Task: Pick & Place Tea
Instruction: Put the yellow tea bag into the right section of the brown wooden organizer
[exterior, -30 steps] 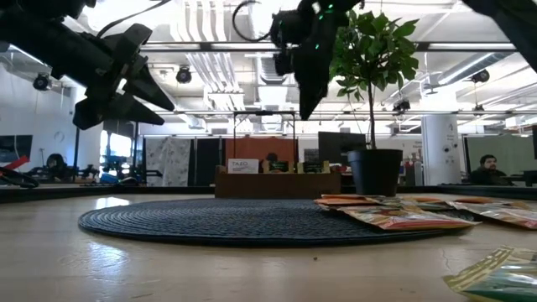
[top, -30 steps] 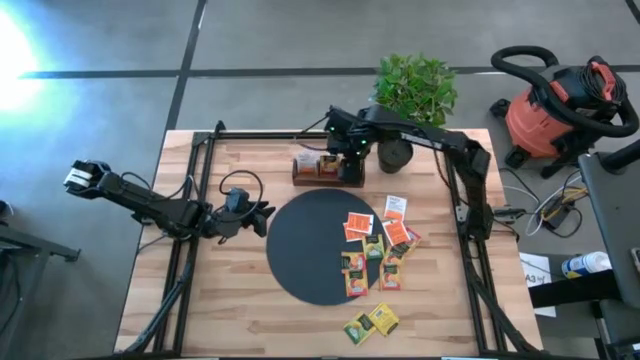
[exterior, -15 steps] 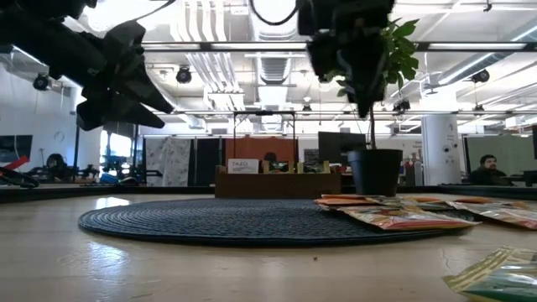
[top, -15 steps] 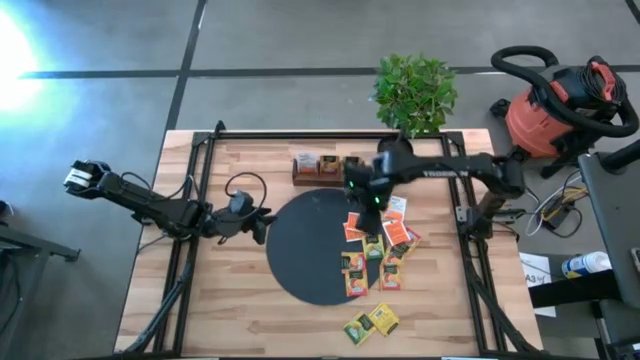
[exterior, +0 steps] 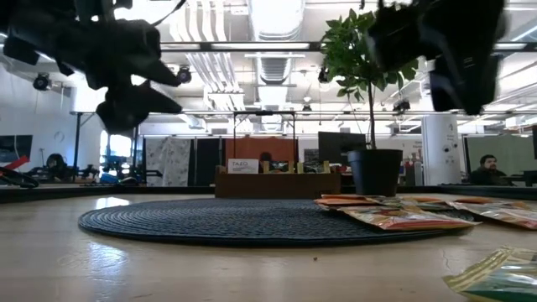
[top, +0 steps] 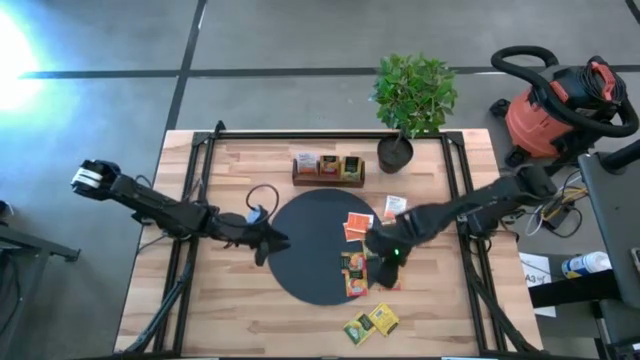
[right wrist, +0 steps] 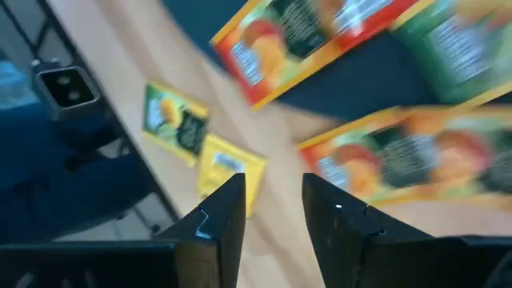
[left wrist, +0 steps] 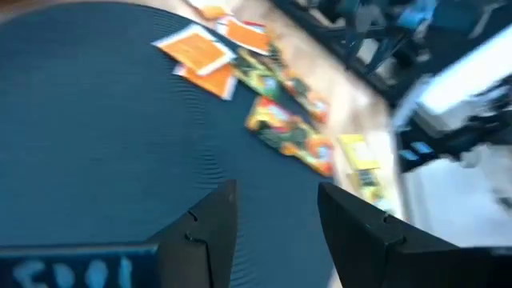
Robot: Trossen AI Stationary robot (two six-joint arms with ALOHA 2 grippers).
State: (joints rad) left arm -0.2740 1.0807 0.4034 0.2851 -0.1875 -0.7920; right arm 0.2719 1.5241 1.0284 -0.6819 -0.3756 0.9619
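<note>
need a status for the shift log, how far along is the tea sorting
Early. The wooden box at the table's far edge holds a few sachets. Right gripper, jaws open and empty, hovers over the sachet pile on the black mat's right edge. Left gripper is open at the mat's left edge. Most sachets, including two near the front edge, remain.

Grey tiled floor point(top: 300, 35), a red shop vacuum point(top: 560, 105), and ceiling ducts point(exterior: 210, 42) overhead.

Overhead, table-level, two wrist cams; share mat point(top: 315, 245)

Two dark arms point(top: 170, 208), looped black cables
</note>
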